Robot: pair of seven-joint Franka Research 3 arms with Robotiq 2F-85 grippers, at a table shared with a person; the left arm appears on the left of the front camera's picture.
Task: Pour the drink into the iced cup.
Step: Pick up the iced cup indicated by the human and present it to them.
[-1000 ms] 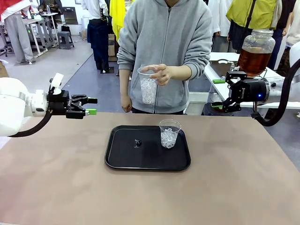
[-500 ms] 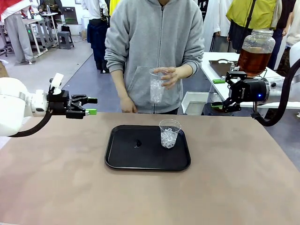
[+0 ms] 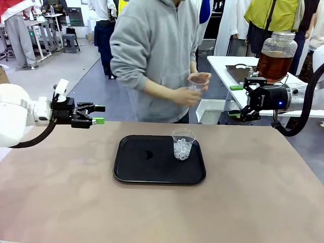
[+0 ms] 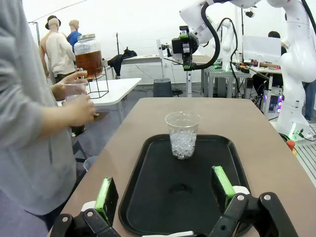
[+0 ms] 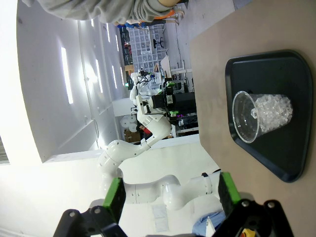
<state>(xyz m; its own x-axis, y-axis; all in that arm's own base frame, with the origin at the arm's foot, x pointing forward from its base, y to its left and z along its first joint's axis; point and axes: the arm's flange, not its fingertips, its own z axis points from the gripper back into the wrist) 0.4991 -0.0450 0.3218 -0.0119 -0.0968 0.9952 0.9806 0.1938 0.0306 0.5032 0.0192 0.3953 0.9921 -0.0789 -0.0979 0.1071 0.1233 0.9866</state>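
Observation:
An iced cup (image 3: 183, 144), clear plastic with ice in its lower half, stands upright on the right part of a black tray (image 3: 136, 169); it also shows in the left wrist view (image 4: 182, 141) and sideways in the right wrist view (image 5: 261, 116). A person holds a second clear cup (image 3: 197, 81) (image 4: 75, 89) in both hands, turned toward the drink, amber in a big glass jar (image 3: 276, 56) (image 4: 89, 57) on a side table. My left gripper (image 3: 98, 114) (image 4: 164, 190) hovers open left of the tray. My right gripper (image 3: 242, 101) (image 5: 171, 193) hangs open beyond the table's far right corner.
The jar stands on a wire stand on a white side table (image 3: 233, 68) at the back right. A small dark spot (image 3: 147, 154) lies on the tray left of the cup. Brown tabletop (image 3: 162, 212) stretches wide in front of the tray.
The person has turned toward the jar, carrying the held cup from chest height to the right. Both arms and the cup on the tray have stayed still.

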